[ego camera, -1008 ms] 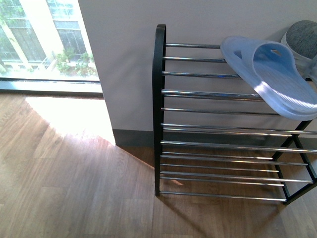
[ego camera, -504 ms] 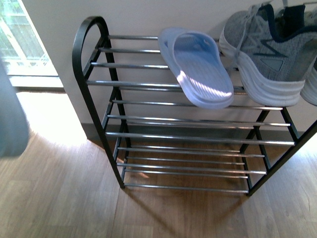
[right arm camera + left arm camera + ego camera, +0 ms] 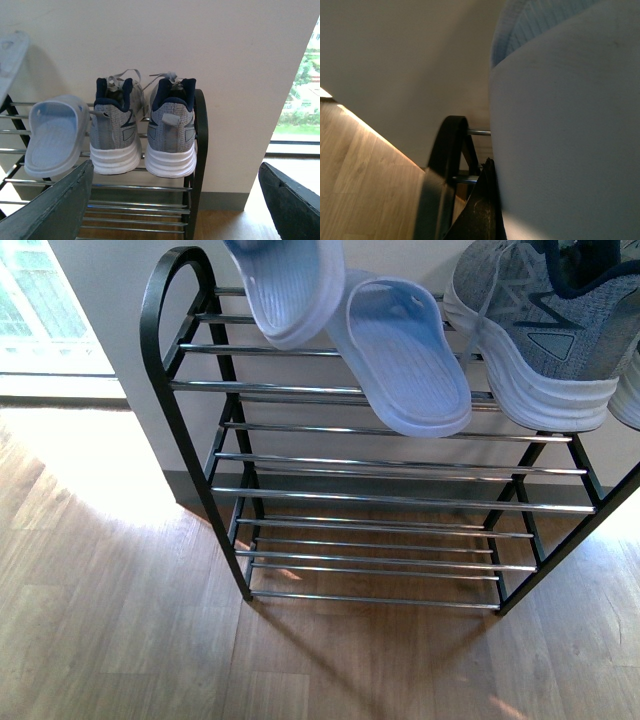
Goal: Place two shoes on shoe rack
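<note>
Both sneakers point(image 3: 142, 130) sit side by side on the rack point(image 3: 190, 440) top shelf, heels out, at the end by the right frame post. One slide point(image 3: 405, 355) lies on the same shelf just beside them. Second slide point(image 3: 285, 285) hangs over the left end of the top shelf, filling the left wrist view point(image 3: 565, 125); left fingers shut, pinching it. Right fingers point(image 3: 55, 210) spread wide, empty, facing the rack.
</note>
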Tool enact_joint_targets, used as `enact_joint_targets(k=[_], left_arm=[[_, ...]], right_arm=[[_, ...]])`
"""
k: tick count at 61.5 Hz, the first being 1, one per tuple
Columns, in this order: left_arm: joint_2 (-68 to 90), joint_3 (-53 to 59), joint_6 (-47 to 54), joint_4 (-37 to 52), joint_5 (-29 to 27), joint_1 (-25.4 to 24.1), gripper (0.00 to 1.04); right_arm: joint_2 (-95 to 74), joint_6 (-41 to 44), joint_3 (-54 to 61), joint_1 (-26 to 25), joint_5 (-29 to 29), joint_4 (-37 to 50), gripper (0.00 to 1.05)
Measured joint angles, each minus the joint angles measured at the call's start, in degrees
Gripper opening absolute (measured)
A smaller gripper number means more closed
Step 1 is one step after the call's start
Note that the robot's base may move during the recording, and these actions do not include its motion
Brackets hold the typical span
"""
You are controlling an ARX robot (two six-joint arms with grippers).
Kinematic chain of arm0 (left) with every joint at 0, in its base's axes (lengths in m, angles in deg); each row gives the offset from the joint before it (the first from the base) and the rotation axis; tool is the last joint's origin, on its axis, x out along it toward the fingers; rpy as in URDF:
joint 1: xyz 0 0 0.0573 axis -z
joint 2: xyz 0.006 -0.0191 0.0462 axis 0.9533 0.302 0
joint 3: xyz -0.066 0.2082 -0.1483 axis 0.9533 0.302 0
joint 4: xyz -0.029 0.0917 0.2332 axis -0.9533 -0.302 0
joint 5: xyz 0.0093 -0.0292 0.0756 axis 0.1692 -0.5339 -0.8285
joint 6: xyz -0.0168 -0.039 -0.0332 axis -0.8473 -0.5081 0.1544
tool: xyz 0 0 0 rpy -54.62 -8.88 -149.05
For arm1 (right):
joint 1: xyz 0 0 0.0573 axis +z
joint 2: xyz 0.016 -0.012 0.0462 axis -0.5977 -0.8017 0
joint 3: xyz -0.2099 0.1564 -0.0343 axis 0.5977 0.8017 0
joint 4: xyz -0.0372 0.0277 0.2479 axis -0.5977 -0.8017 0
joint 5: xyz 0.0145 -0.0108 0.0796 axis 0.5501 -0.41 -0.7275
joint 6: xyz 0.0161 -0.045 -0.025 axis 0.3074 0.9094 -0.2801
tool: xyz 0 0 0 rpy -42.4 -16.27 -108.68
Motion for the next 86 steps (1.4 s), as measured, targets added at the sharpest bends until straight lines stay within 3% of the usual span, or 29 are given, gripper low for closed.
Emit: enact_joint_targets(k=[4,14,30,47,81,86], left_arm=[[3.5,-5.4,0.9,-7.2,-1.6,0.7,0.02],[5.7,-8.3,3.1,-14.3,-3.0,0.5,0.02],[7.5,-10.1,5.6,-18.8,-4.9,-1.7,0.02],[11.8,-14.9,10.6,-18.9,-2.5,-1.9,0.03],[2.4,-9.2,5.5,-16.7,9.9,-1.7,0.92],[-1.8,-5.8,3.7,-14.0,10.2,-1.7,0.96]], right_arm=[[0.0,0.0,0.0,0.0,0.0,0.0,0.96],[0.0,0.0,0.0,0.0,0.0,0.0,0.96],[0.0,0.0,0.0,0.0,0.0,0.0,0.96],[0.0,0.0,0.0,0.0,0.0,0.0,0.96],[0.0,0.0,0.0,0.0,0.0,0.0,0.96],[0.0,0.0,0.0,0.0,0.0,0.0,0.96]])
